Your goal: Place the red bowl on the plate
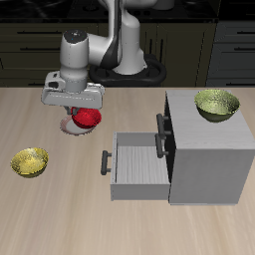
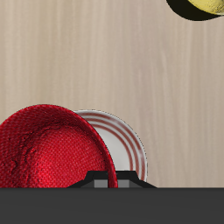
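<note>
The glossy red bowl (image 1: 88,120) hangs just under my gripper (image 1: 79,111), which is shut on its rim. In the wrist view the red bowl (image 2: 48,150) fills much of the frame and sits tilted, overlapping the plate (image 2: 125,144). The plate has a pale centre and a pinkish striped rim, and it lies flat on the wooden table. In the exterior view much of the plate (image 1: 70,127) shows to the left of and below the bowl. My fingertips are mostly hidden by the gripper body (image 2: 105,182).
A yellow-green bowl (image 1: 30,161) sits on the table nearer the front edge and also shows in the wrist view (image 2: 197,7). A grey cabinet (image 1: 209,149) with an open drawer (image 1: 134,164) carries another yellow-green bowl (image 1: 216,104).
</note>
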